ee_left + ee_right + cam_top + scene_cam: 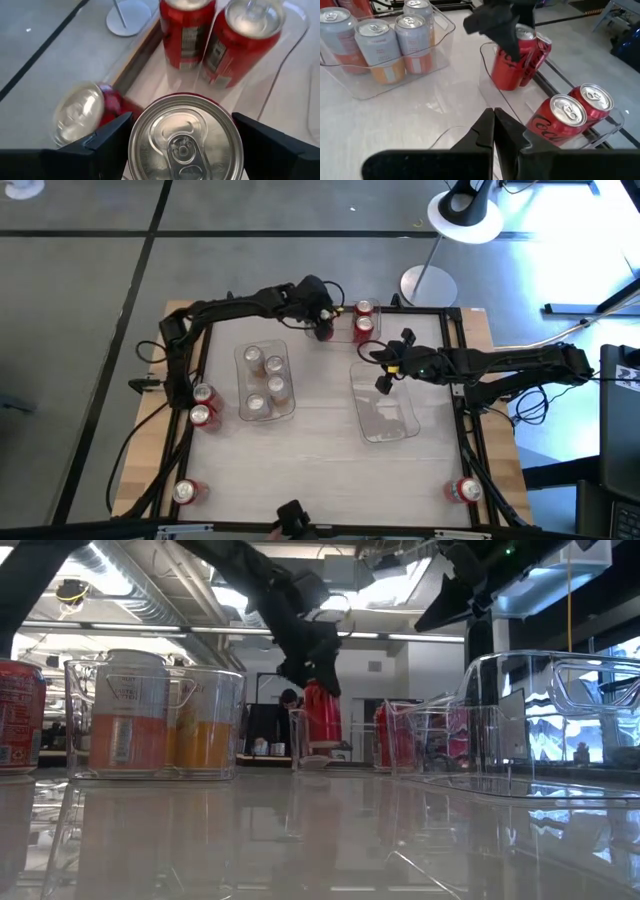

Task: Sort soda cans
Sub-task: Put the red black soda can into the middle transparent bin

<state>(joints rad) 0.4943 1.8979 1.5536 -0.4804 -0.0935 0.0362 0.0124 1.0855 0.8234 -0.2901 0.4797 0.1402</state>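
Two grippers: both are seen over the table's far half.
Left gripper (182, 145): spread wide around a red can (186, 137), which is held near the far edge beside two red cans (363, 320) in a clear bin (615, 120).
Right gripper (494, 127): closed, nothing held, above an empty bin (385, 405).
Pale cans (268, 375): kept in the left bin (243, 360).

My right claw (493, 125) shut, over desk (410, 115). Left claw (512, 35) on red can (507, 70) in clear bin; 2 red cans (575, 117) nearby, pale cans (382, 50) binned opposite.
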